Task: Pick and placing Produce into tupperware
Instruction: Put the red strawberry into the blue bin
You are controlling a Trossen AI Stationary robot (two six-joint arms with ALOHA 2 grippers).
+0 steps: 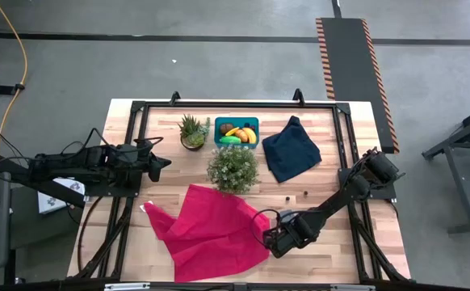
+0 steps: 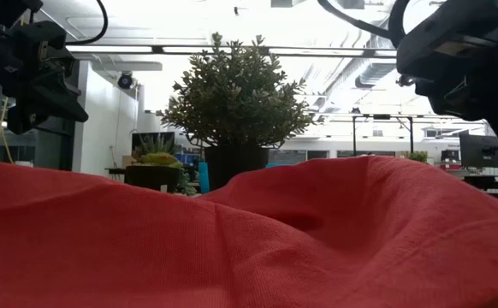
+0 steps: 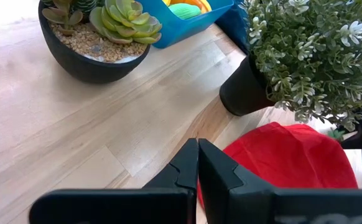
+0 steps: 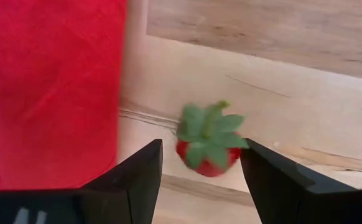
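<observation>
A red strawberry (image 4: 208,150) with a green leafy cap lies on the wooden table just beside the edge of the red cloth (image 4: 50,87). My right gripper (image 4: 201,147) points down over it, open, one finger on each side of the berry and apart from it. In the high view this gripper (image 1: 270,240) hides the berry. The teal tupperware (image 1: 237,129) stands at the far middle of the table and holds a yellow banana, orange and green pieces. Two tiny dark bits (image 1: 287,196) lie on the bare wood. My left gripper (image 3: 198,148) waits shut at the table's left.
A bushy potted plant (image 1: 233,168) stands mid-table, with a succulent in a dark bowl (image 1: 193,132) left of the tub. A navy cloth (image 1: 291,149) lies at the far right. The red cloth (image 1: 211,230) covers the near middle and fills the low view.
</observation>
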